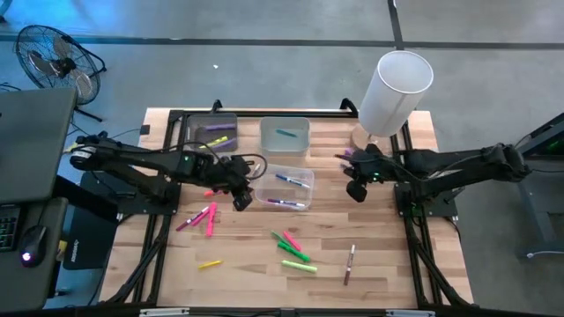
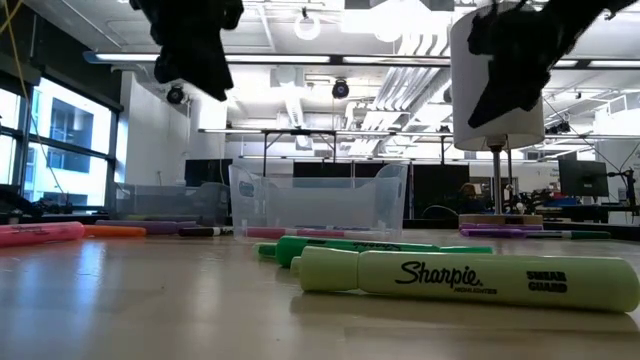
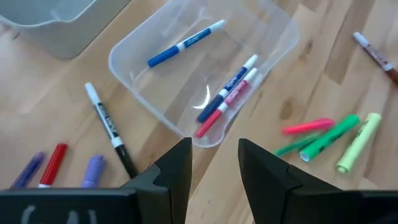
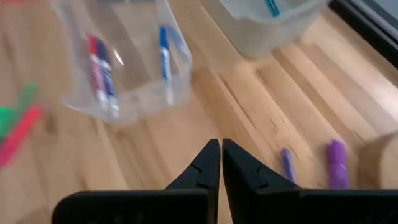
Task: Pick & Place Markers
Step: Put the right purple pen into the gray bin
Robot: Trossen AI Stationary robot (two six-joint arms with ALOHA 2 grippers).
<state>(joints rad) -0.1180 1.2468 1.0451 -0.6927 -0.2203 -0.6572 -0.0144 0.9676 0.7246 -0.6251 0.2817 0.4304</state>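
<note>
The yellow Sharpie (image 2: pixel 470 283) and other markers (image 1: pixel 295 249) lie loose on the desk (image 1: pixel 388 264); empty, left gripper (image 3: pixel 214 165) open beside the clear bin (image 3: pixel 273 46), right gripper (image 4: pixel 221 163) closed, either should descend squarely over one marker.

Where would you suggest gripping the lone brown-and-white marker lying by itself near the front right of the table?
Grip the brown-and-white marker at mid-barrel, coming straight down from above. It lies flat on the table, nearly front to back, with clear wood on both sides, so the fingers should close across its narrow width. The right gripper is nearer.
</note>
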